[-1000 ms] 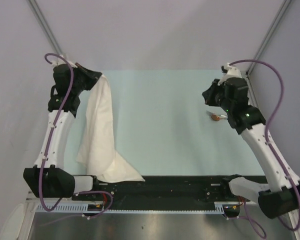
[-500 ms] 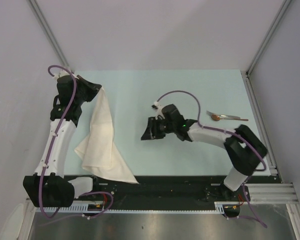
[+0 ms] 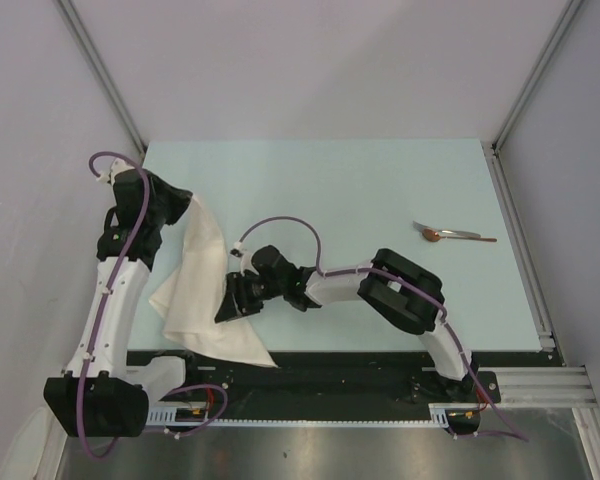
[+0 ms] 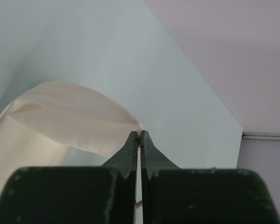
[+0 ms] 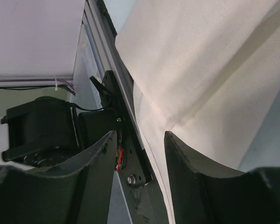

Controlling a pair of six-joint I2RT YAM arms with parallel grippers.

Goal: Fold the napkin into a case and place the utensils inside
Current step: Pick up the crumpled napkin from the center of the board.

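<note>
Now reaches far over to the left side with the right arm, having quit its place by the spoon within the last second. Brings the right gripper low against the near part of the napkin, jaws parted (shut a second ago, so freshly opened), with cloth showing between and beyond the fingers in the wrist view; no grip on it yet. Keeps the left gripper clamped tight on an upper corner of the napkin, raised off the table, so that the sheet hangs down and trails to the table's near edge, bunched at the bottom. Has drawn that held corner nearer than before, slackening the cloth. Leaves the spoon lying with another utensil at the right, well apart and untouched. Looks like the set-up for a two-handed spread: probably needs a second corner caught before any flat lay or fold. Means no case so far, with folding barely begun. Risks catching a mid-edge instead of a corner, which would leave the sheet skewed.
</note>
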